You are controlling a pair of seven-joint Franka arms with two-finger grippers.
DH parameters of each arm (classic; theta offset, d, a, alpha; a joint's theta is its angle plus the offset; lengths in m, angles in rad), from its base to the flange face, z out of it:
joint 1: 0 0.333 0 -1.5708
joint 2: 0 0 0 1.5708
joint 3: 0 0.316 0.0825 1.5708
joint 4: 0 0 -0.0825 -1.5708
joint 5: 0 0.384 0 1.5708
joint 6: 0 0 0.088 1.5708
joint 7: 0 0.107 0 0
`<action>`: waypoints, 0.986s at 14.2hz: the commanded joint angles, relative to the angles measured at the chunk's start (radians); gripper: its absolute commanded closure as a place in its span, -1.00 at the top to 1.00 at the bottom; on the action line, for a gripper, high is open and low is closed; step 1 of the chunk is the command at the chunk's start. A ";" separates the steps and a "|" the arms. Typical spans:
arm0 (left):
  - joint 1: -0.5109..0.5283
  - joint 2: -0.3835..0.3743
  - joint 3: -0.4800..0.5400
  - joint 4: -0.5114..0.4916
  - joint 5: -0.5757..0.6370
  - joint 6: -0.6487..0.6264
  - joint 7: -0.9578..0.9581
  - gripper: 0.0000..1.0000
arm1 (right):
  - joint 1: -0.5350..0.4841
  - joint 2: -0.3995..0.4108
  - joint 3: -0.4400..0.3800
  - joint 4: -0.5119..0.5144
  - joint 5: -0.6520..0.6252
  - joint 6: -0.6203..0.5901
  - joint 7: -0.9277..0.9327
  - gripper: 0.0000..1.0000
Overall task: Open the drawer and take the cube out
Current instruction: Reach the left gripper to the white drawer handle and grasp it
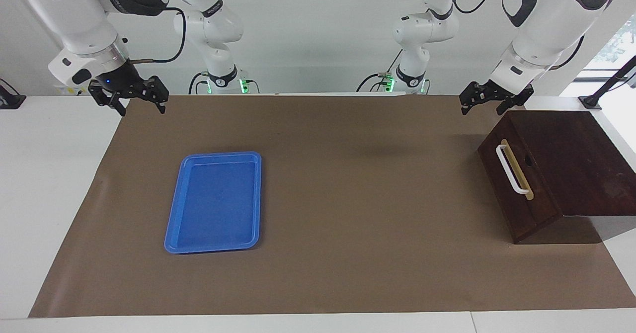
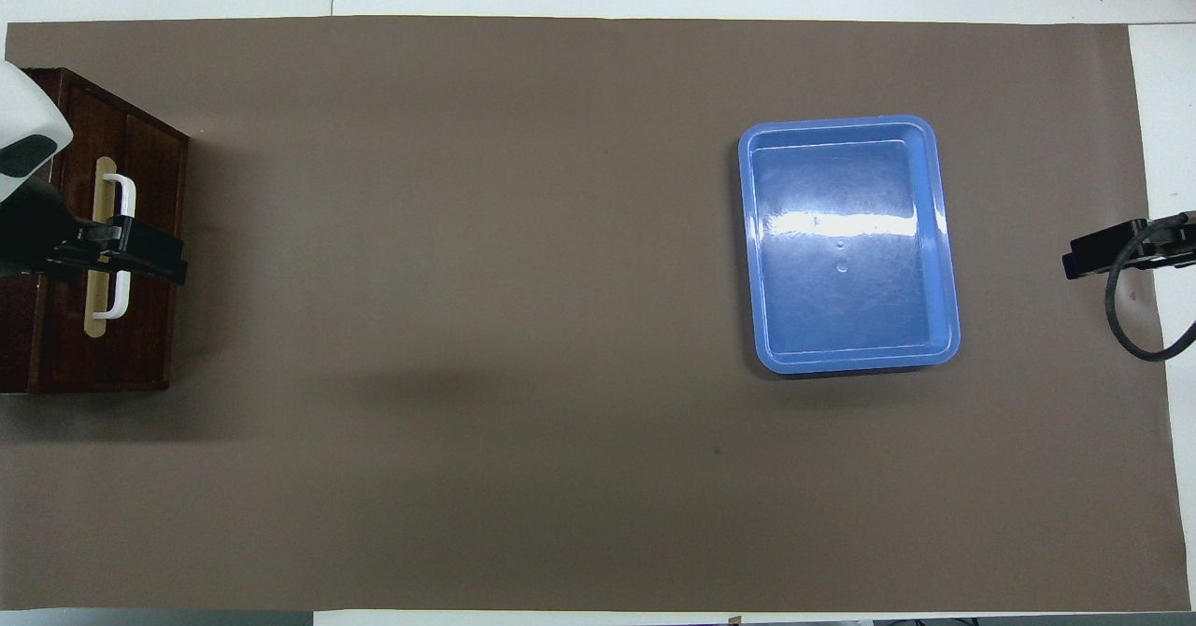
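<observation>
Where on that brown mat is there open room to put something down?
Most of the brown mat is bare: the wide stretch between the blue tray and the drawer, and the strip along the edge farthest from the robots. It is tight only at the drawer, where the left gripper hangs open; the right gripper waits open.

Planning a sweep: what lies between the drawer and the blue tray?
Nothing: only bare brown mat between drawer and blue tray, clearest overhead.

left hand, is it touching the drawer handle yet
Apart. The facing view shows the left hand raised, clear of the white handle.
</observation>
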 commanded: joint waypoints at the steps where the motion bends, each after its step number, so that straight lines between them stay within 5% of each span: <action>1: 0.006 0.001 -0.003 0.015 -0.004 -0.010 0.006 1.00 | -0.008 -0.019 0.008 -0.018 0.001 -0.008 0.014 1.00; 9: -0.004 -0.018 -0.005 -0.006 -0.001 0.038 -0.014 1.00 | -0.010 -0.019 0.007 -0.018 0.001 -0.008 0.014 1.00; 14: -0.047 -0.067 -0.011 -0.193 0.239 0.274 0.018 1.00 | -0.010 -0.019 0.008 -0.018 0.001 -0.008 0.014 1.00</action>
